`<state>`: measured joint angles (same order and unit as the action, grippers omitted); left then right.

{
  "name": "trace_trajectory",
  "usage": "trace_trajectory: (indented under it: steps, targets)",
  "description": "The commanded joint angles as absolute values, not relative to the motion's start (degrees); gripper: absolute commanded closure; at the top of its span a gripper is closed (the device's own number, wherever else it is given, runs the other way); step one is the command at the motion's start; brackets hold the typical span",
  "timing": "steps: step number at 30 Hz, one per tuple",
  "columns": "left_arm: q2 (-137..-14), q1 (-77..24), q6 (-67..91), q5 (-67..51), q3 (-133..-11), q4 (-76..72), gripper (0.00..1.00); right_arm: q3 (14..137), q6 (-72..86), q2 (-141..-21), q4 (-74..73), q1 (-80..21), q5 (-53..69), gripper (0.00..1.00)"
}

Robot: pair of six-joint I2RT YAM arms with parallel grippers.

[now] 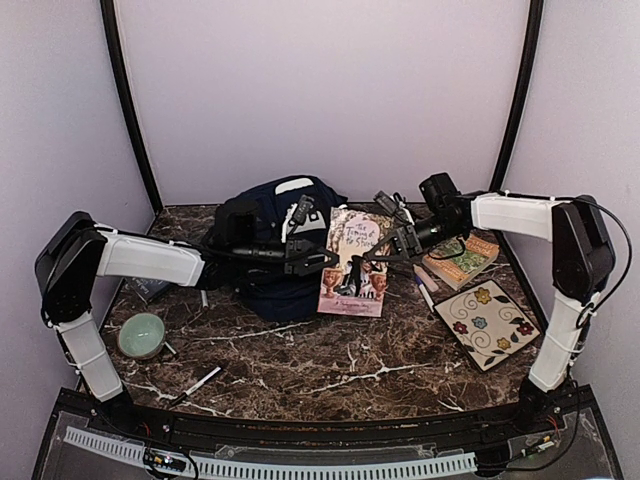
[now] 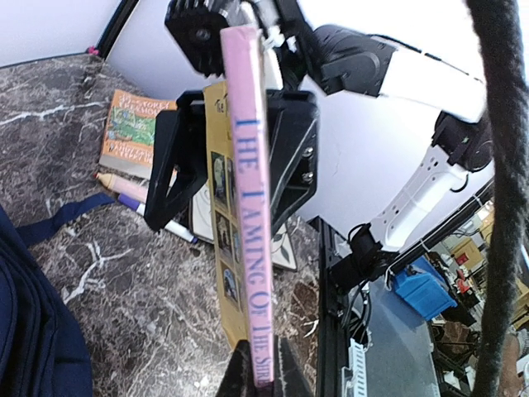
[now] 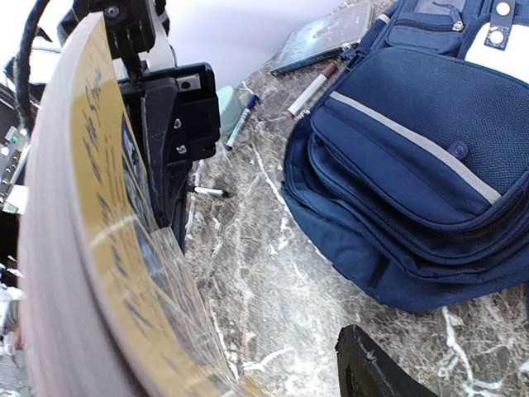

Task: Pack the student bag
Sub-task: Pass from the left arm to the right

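Paperback (image 1: 352, 255) with pink spine and yellow cover is clamped in left jaws, right jaws parted around it, apparently not gripping, navy-blue fabric backpack (image 1: 275, 295) just at its nine o'clock.

Navy, white-trimmed student bag (image 1: 268, 292) lies slumped, centre-left

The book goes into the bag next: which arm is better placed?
Left, probably. The left tool is shut on the book, close beside the student bag; the right tool stands open around the book's other end, gripping nothing.
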<state>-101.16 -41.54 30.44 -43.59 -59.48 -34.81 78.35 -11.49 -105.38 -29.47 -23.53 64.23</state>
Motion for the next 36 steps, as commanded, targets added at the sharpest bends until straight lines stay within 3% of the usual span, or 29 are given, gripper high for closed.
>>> trace_trajectory:
  steps: [1,7,13,15,17,24,29,33,36]
  targets:
    - [-100.29,-41.42,34.6,-45.94,-57.84,-44.03,1.0,75.46,-4.52,-103.89,-20.87,-22.31,72.47,0.34]
    - [-99.91,-40.31,38.05,-46.32,-55.33,-48.76,1.0,70.67,1.91,-102.33,-10.63,-22.26,75.9,0.33]
    - [-96.98,-38.44,38.51,-48.84,-54.55,-48.93,1.0,70.06,2.94,-100.64,-12.21,-20.02,75.71,0.33]
    - [-97.28,-38.28,38.94,-51.34,-55.1,-48.9,1.0,70.36,-2.82,-99.94,-16.54,-20.44,75.04,0.03]
    - [-98.08,-38.28,39.88,-53.8,-55.32,-49.93,1.0,71.39,-9.74,-99.02,-22.73,-22.3,74.84,0.0]
    - [-100.89,-38.15,48.75,-57.17,-53.77,-63.34,1.0,69.59,-7.43,-97.53,-19.53,-25.82,73.17,0.0]
    - [-100.91,-38.19,48.57,-56.31,-53.81,-62.41,1.0,71.43,-7.98,-97.63,-20.22,-26.78,75.39,0.01]
    - [-99.85,-37.93,43.07,-51.22,-54.66,-53.28,1.0,71.92,-8.52,-97.02,-21.08,-28.23,78.3,0.16]
    - [-98.73,-37.7,40.27,-46.4,-54.66,-48.73,1.0,69.93,-5.31,-95.9,-18.93,-28.81,78.38,0.21]
